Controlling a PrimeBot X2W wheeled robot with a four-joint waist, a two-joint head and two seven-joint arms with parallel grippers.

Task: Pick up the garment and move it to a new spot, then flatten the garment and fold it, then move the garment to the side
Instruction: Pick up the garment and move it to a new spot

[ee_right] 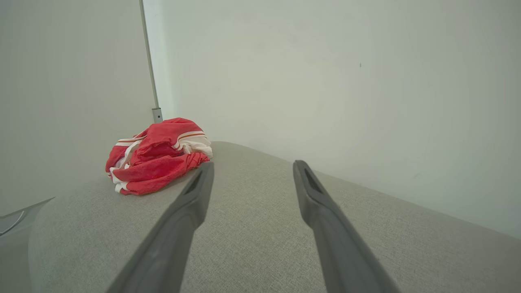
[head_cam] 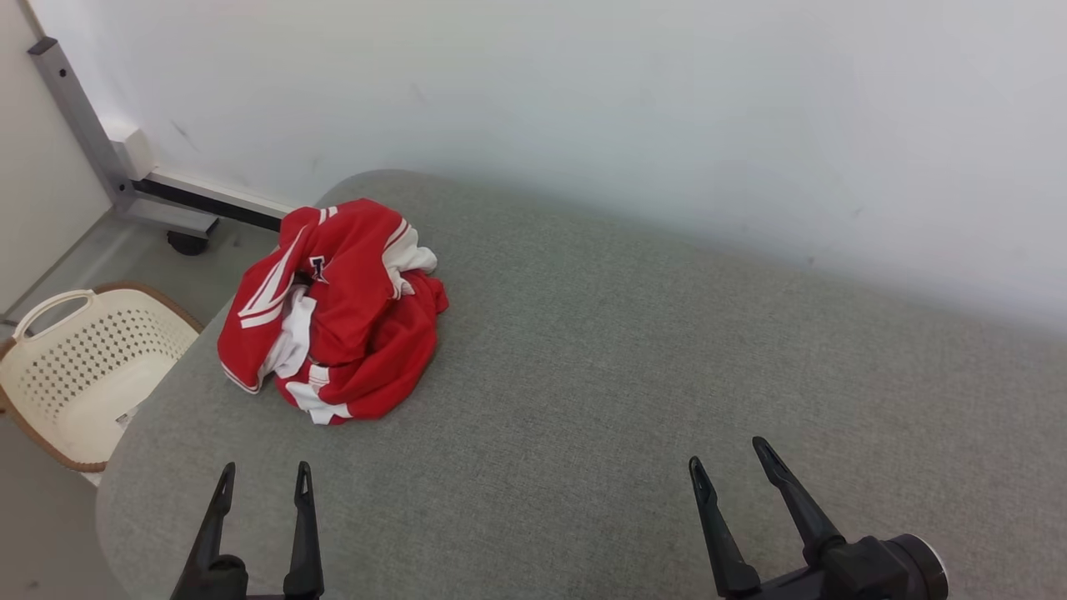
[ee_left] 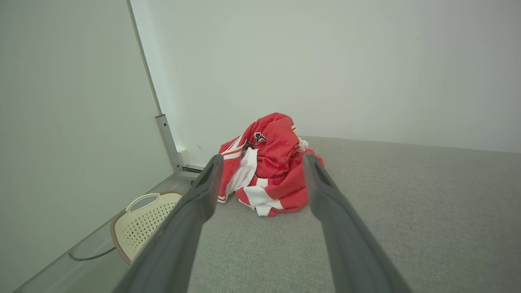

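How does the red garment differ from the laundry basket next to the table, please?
The garment is red with white trim; the basket is cream. The garment lies crumpled on the grey table; the basket stands on the floor beside it. The garment is soft cloth; the basket is stiff and perforated. Both lie to the robot's left.

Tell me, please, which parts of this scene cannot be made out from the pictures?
Red and white jersey: head view, its own crumpled folds hide sleeves and collar.
Dark emblem on it: head view, too small and creased to read.
Cream laundry basket: head view, cut by the left edge, partly behind the grey table.
Left gripper: head view, wrist cut off by the bottom edge.
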